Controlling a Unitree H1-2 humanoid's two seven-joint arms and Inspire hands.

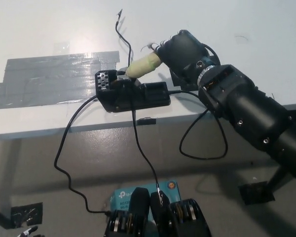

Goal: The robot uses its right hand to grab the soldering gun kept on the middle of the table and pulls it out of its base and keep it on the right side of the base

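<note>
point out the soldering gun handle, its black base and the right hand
soldering gun handle point(144, 65), head view, middle of the yellowish grip
black base point(138, 96), head view, top of the body
right hand point(182, 49), head view, back of the hand

White surface point(49, 29), grey tape patch point(49, 79), black base point(133, 96), pale yellow-green soldering gun handle point(142, 66), black right robot hand point(180, 49), black cable point(69, 148).

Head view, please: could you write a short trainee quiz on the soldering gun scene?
1. True or false: the black right hand is closed around the yellowish handle of the soldering gun.
2. Which lies left of the black rectangular base: A) grey tape patch B) red cup?
3. Fill in: the handle's lower end sits at the ___.

Key: 1 true; 2 A; 3 base.
</note>
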